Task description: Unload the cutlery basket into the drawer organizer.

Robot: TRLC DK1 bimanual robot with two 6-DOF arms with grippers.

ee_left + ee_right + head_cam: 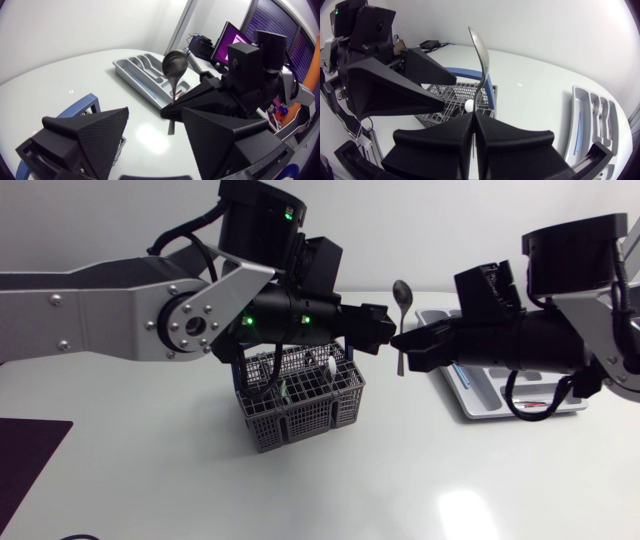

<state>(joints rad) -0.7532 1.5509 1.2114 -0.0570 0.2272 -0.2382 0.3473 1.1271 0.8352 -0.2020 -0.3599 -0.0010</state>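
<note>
Upright spoon (402,292), bowl up, was pinched in right gripper (402,340); left gripper (380,330) spread, just beside. The drawer organizer (470,402) sat by the right edge of table (300,490), nearer the right arm.

Left arm (100,305) — silver-grey link, round joint plate ringed with screws, black joints and housings dotted with green lights, black cables looped over the top. Right arm (520,345) — bulky black housings, silver-grey link behind, black cable looped below. Jaws, both arms: matte black, broad wedges, finely textured faces.
</note>
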